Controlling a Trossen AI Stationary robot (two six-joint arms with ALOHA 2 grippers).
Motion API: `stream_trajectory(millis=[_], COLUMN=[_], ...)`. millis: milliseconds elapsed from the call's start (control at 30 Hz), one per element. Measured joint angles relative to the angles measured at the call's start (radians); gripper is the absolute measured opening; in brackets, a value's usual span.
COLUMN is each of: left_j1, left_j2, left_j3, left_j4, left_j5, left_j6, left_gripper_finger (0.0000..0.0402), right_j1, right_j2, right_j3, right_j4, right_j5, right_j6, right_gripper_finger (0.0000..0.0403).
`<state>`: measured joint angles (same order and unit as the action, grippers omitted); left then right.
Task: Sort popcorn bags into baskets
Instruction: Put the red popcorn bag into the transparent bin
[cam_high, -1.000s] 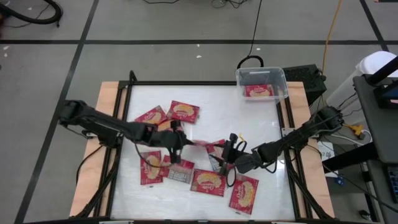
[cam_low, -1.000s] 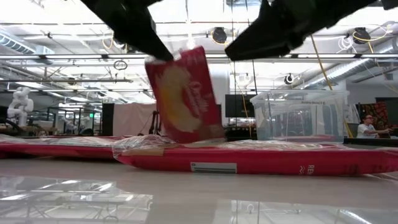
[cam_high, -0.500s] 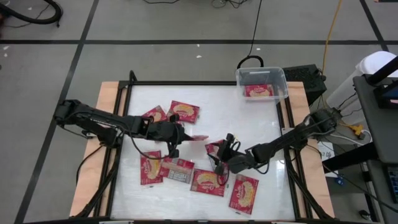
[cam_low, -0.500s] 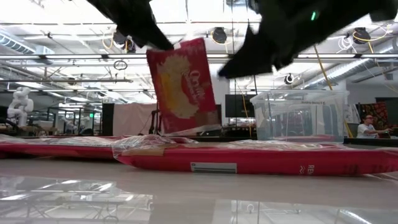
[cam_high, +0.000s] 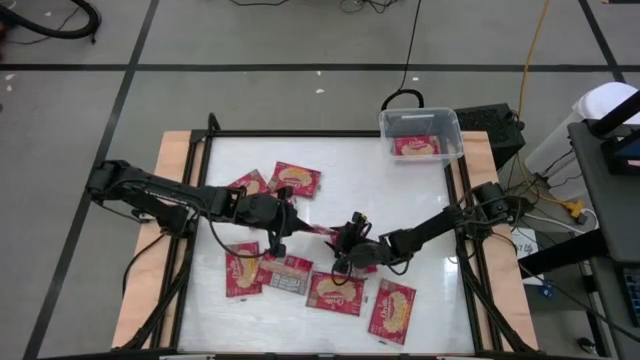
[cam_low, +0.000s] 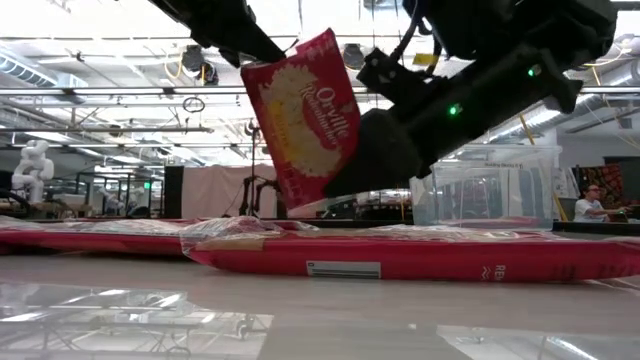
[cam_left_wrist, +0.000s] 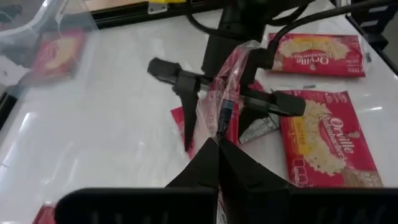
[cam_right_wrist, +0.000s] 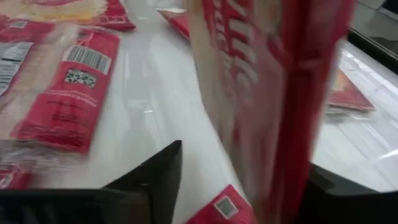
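Observation:
My left gripper is shut on a red popcorn bag, which is held above the middle of the table. My right gripper is open. One of its fingers stands on each side of the bag's far end. I cannot tell whether they touch it. Several more popcorn bags lie flat on the table. The clear basket stands at the far right corner with one bag inside. My left gripper pinches the bag's upper end between its two shut fingers. It comes slanting down from the table's left. The bag stands on edge, tilted, and reaches away toward the right arm, lifted clear of the bags under it.
Loose bags lie at the far left, near left and near right. A flat bag lies right under the held one. Bare tabletop stretches between the arms and the basket.
My right gripper has come down and toward the table's left, and its open fingers now stand on either side of the held bag. The bag has tipped in my left gripper. Its lower end has risen off the bags lying on the table.

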<state>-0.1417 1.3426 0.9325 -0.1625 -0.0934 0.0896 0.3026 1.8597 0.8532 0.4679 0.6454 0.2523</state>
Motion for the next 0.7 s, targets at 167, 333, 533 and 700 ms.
stream_trajectory(millis=[167, 333, 533, 700], left_j1=[0.000, 0.004, 0.023, 0.033], left_j2=[-0.002, -0.005, -0.003, -0.003], left_j3=[0.000, 0.002, 0.001, 0.001], left_j4=[-0.011, -0.025, -0.011, 0.028], left_j5=[-0.001, -0.006, -0.022, -0.041], left_j6=[0.040, 0.074, 0.067, 0.046], left_gripper_finger=[0.0001, 0.0004, 0.0030, 0.0113], right_j1=[0.002, 0.003, -0.050, -0.123], right_j2=[-0.036, -0.148, -0.321, -0.448], right_j3=[0.000, -0.002, -0.002, -0.001], right_j4=[-0.038, -0.171, -0.430, -0.621], right_j5=[-0.047, -0.108, -0.262, -0.396], right_j6=[-0.048, -0.078, -0.011, 0.003], right_gripper_finger=[0.0067, 0.0016, 0.0012, 0.0009])
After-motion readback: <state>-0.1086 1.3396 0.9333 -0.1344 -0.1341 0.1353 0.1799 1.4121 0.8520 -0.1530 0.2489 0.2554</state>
